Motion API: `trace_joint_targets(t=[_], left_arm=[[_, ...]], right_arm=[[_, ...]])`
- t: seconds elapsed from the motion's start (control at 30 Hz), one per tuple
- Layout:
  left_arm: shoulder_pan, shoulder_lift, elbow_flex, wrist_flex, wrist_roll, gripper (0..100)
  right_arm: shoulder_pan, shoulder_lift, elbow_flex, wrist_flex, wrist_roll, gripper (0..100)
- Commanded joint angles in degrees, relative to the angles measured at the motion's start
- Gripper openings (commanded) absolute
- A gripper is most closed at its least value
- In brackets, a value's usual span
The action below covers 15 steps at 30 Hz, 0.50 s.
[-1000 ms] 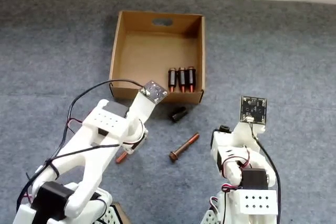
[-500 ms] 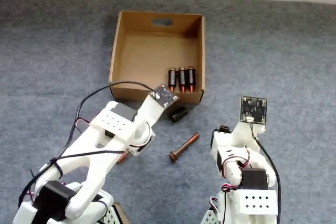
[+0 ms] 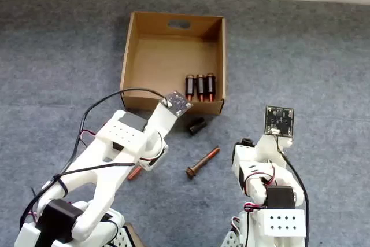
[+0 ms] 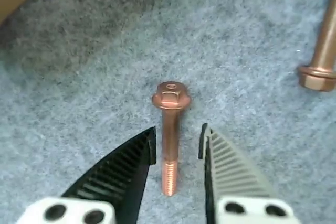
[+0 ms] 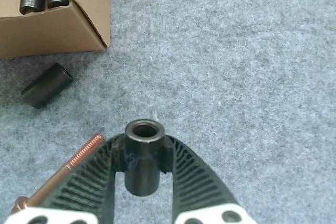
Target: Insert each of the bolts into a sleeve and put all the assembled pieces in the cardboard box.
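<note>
A copper bolt lies on the grey carpet between the fingers of my left gripper, which is open and straddles its shank without touching. In the high view this bolt peeks out from under the left arm. My right gripper is shut on a black sleeve, held with its bore facing up. A second bolt lies between the arms. A loose black sleeve rests just in front of the cardboard box. Three assembled pieces lie in the box's near right corner.
The box's front wall stands close to the loose sleeve. The second bolt lies beside the right gripper. Open carpet extends to the right of the right arm and left of the box.
The left arm has swung a little to the right, toward the box's front corner. The right arm, the loose sleeve and the middle bolt have stayed put.
</note>
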Motion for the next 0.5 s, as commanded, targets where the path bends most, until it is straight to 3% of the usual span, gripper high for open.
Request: trace_joint_targets(t=[0.0,0.47], left_arm=[[-0.48,0.13,-2.24,-1.41,-0.26,16],[-0.75,2.59,-2.95,-2.81,-0.26,15]], right_arm=[[0.57,-0.66,-0.22,-0.22,-0.18,0.5],[0.57,-0.66,-0.22,-0.22,-0.18,0.5]])
